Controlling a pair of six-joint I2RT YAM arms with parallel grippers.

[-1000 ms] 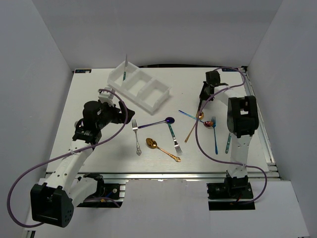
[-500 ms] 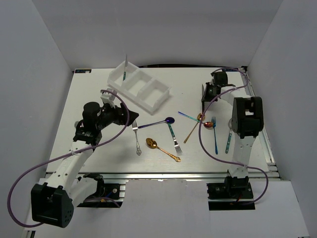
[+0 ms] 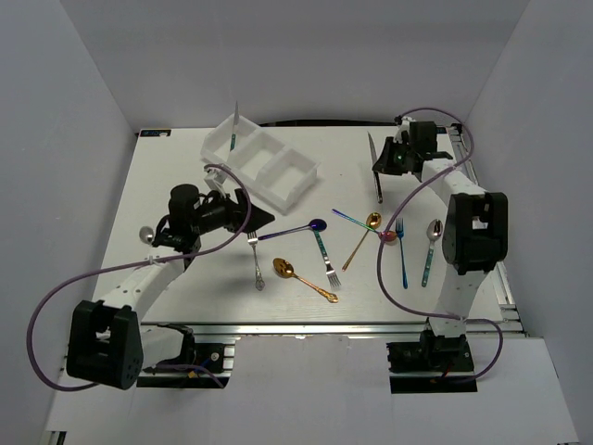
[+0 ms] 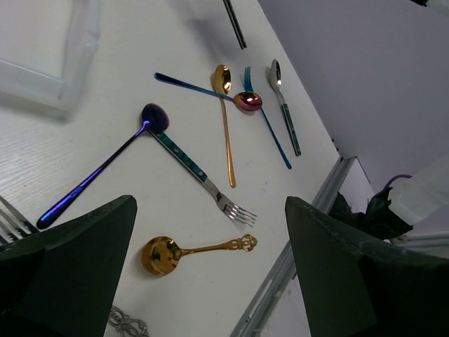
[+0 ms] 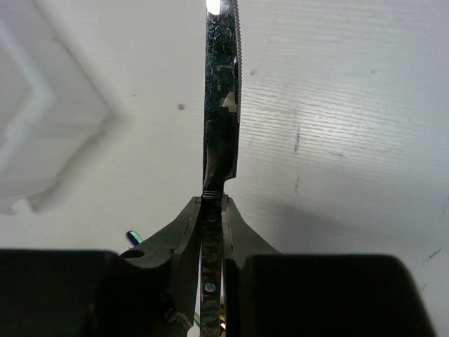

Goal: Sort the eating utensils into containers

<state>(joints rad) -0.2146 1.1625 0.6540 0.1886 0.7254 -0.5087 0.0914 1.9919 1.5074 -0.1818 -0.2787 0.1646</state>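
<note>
The white three-compartment tray [image 3: 278, 176] lies at the back left, with one teal utensil [image 3: 234, 130] standing in its far compartment. My right gripper [image 3: 387, 159] is shut on a dark knife [image 3: 372, 148], and in the right wrist view [image 5: 212, 210] the blade [image 5: 222, 98] sticks out ahead above the table. My left gripper [image 3: 252, 219] is open and empty; in the left wrist view [image 4: 210, 281] it hovers over a gold spoon [image 4: 189, 250]. A blue spoon [image 3: 292, 229], a silver fork [image 3: 255, 260] and a teal-handled fork [image 3: 326, 255] lie near it.
Right of centre lie a long gold spoon [image 3: 363, 239], a red-bowled iridescent spoon [image 3: 371, 227], a blue fork [image 3: 401, 252] and a teal-handled silver spoon [image 3: 430, 248]. A silver spoon [image 3: 145, 235] lies at the far left. A metal rail [image 3: 324, 326] runs along the near edge.
My right arm has swung back and to the right with the knife, uncovering the teal-handled silver spoon. My left gripper has moved right toward the blue spoon.
</note>
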